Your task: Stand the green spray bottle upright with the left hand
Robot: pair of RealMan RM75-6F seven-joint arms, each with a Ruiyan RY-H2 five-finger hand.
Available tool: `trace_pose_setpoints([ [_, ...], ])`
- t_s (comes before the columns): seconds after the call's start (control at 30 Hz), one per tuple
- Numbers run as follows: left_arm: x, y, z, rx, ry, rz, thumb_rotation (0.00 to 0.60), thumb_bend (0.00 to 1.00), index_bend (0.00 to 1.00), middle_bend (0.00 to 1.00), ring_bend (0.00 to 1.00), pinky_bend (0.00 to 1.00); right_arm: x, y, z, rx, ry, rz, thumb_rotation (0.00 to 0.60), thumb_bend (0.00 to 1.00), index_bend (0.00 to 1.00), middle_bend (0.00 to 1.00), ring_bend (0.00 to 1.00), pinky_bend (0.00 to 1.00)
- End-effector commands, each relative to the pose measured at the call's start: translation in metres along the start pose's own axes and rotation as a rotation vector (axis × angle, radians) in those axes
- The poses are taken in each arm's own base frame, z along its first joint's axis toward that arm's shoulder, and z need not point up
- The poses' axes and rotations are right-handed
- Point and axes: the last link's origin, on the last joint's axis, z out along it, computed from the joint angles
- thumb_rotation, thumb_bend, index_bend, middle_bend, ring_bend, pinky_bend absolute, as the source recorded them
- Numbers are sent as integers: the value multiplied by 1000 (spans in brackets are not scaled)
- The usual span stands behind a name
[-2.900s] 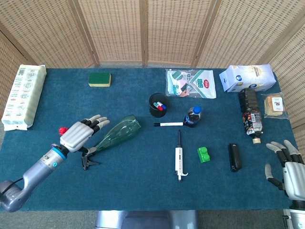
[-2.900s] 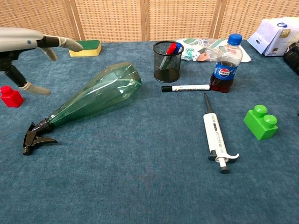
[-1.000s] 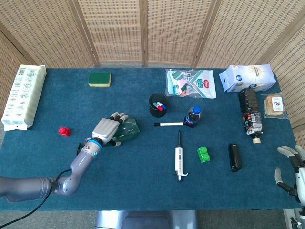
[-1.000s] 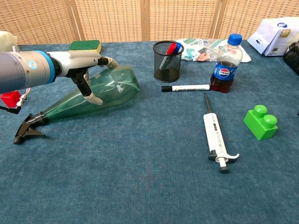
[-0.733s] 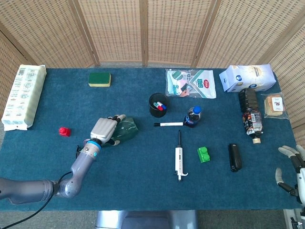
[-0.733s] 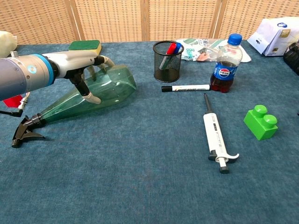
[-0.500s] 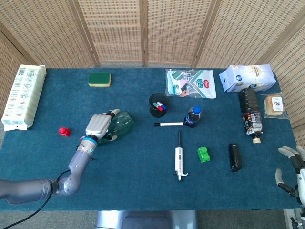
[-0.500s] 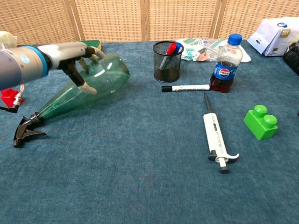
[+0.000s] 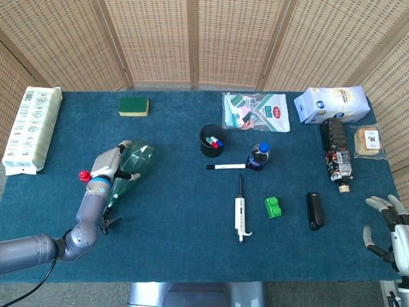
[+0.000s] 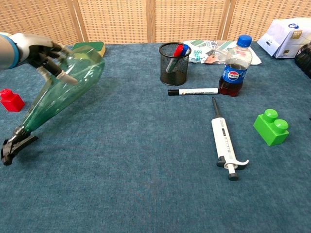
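Green-tinted and see-through, the spray bottle (image 10: 60,90) leans at a steep tilt at the left of the blue surface (image 10: 146,160), its black trigger nozzle (image 10: 14,143) down on the cloth and its broad base raised toward the green sponge (image 9: 133,106). The left robot hand (image 10: 40,55) grips the bottle's wide upper body, fingers curled over the plastic, with the grey forearm running back toward the near edge. A small red block (image 10: 10,100) sits just beside the bottle. The right robot hand (image 9: 388,225) hangs above the near right corner, fingers spread and holding nothing.
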Motion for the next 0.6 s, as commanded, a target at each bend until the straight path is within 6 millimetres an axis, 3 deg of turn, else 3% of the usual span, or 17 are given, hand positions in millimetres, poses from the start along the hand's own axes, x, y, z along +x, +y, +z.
trace_pose_setpoints([
  [0.03, 13, 2, 3, 113, -51, -192, 600, 362, 398, 393, 407, 832, -1, 1, 0, 0, -5, 2, 600, 566, 216, 219, 60, 141],
  [0.2, 14, 9, 9, 137, -33, -294, 600, 363, 363, 372, 381, 780, 0, 3, 1, -2, -9, 3, 600, 569, 216, 220, 60, 141],
  [0.33, 13, 20, 15, 122, -5, -325, 600, 362, 319, 345, 350, 817, 0, 4, 2, -5, -10, 1, 600, 571, 215, 219, 60, 141],
  [0.47, 10, 28, 19, 112, -4, -303, 600, 362, 282, 323, 313, 658, 0, 4, 1, -12, -9, 2, 600, 570, 216, 220, 59, 141],
  [0.6, 3, 33, 21, 101, -19, -260, 600, 361, 222, 265, 233, 636, 1, 6, -1, -20, -3, 2, 600, 569, 215, 220, 59, 141],
])
